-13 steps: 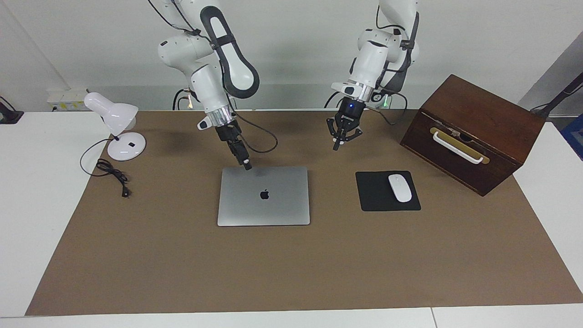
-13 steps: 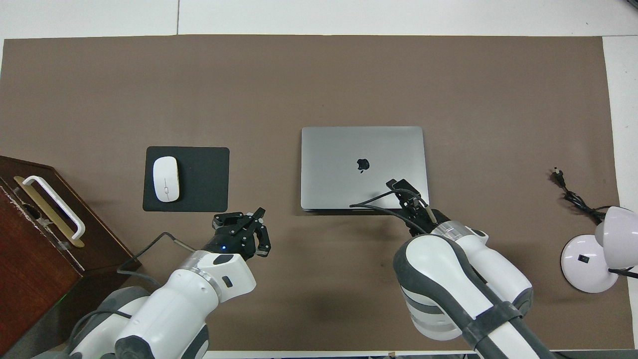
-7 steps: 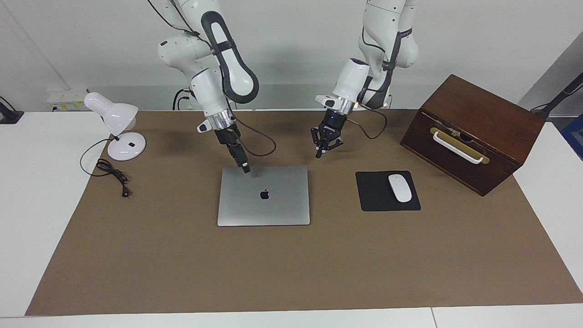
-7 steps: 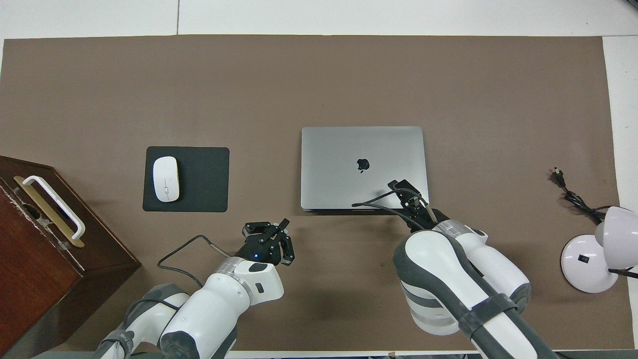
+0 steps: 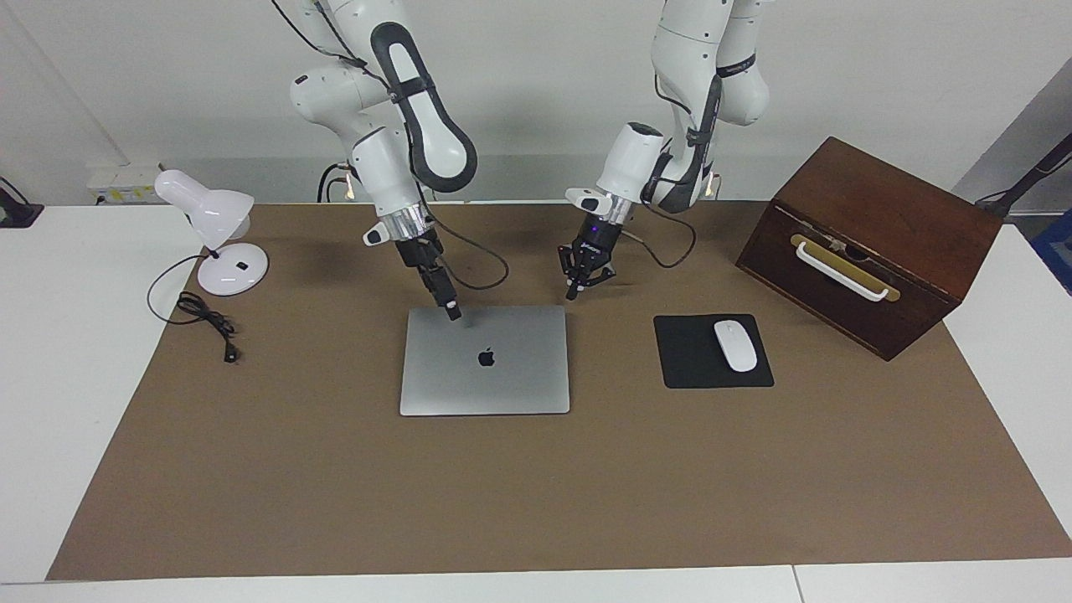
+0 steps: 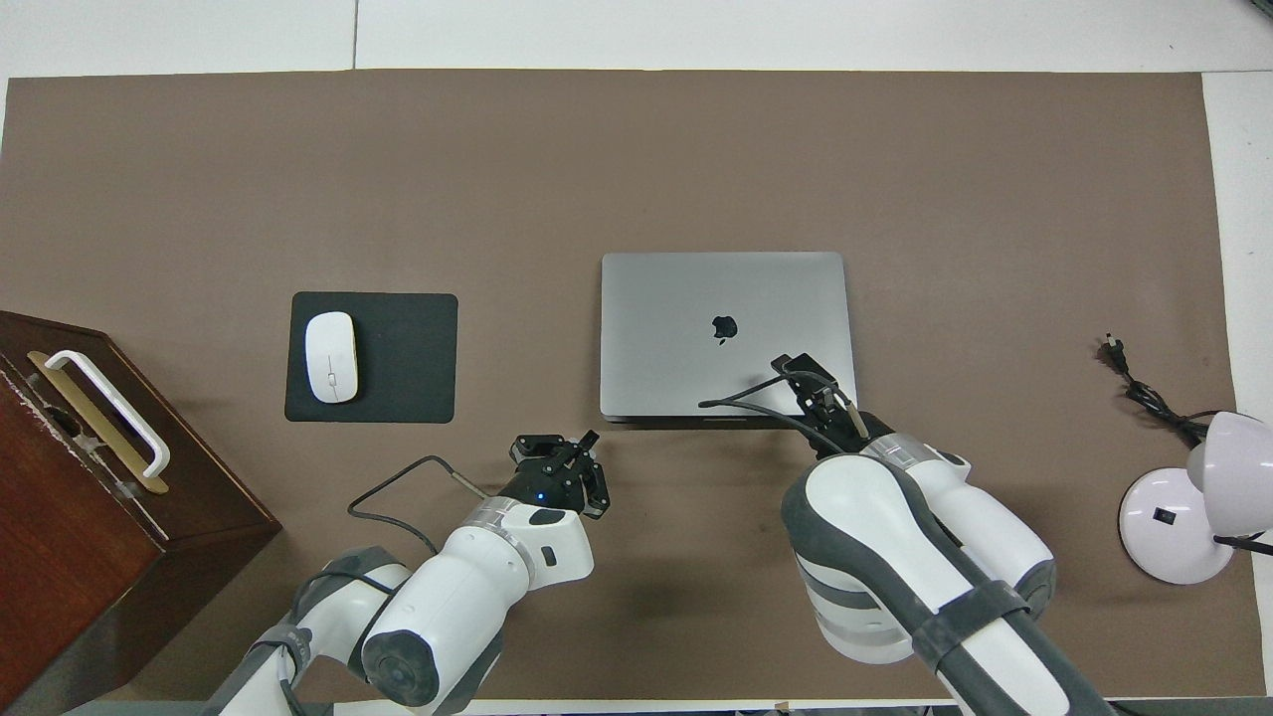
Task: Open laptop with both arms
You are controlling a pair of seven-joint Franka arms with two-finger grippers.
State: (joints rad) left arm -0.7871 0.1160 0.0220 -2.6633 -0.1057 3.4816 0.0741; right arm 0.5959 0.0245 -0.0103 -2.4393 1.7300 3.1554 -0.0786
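The silver-grey laptop (image 5: pixel 486 381) (image 6: pixel 696 298) lies closed on the brown mat, apple logo up. My right gripper (image 5: pixel 453 316) (image 6: pixel 793 365) is open and slanted down. Its tip is at the lid, close to the edge nearest the robots and toward the right arm's end; I cannot tell whether it touches. My left gripper (image 5: pixel 573 292) (image 6: pixel 580 447) is shut with nothing in it, links splayed. It hangs low over the mat just off the laptop's corner toward the left arm's end.
A black mouse pad (image 5: pixel 695 368) with a white mouse (image 5: pixel 734 345) lies beside the laptop toward the left arm's end. A brown wooden box (image 5: pixel 871 243) with a white handle stands past it. A white desk lamp (image 5: pixel 213 226) and its cord (image 5: pixel 205 318) sit at the right arm's end.
My left gripper has swung from near the mouse pad toward the laptop's corner and come lower. The right gripper's tip has hardly moved. The laptop has not moved.
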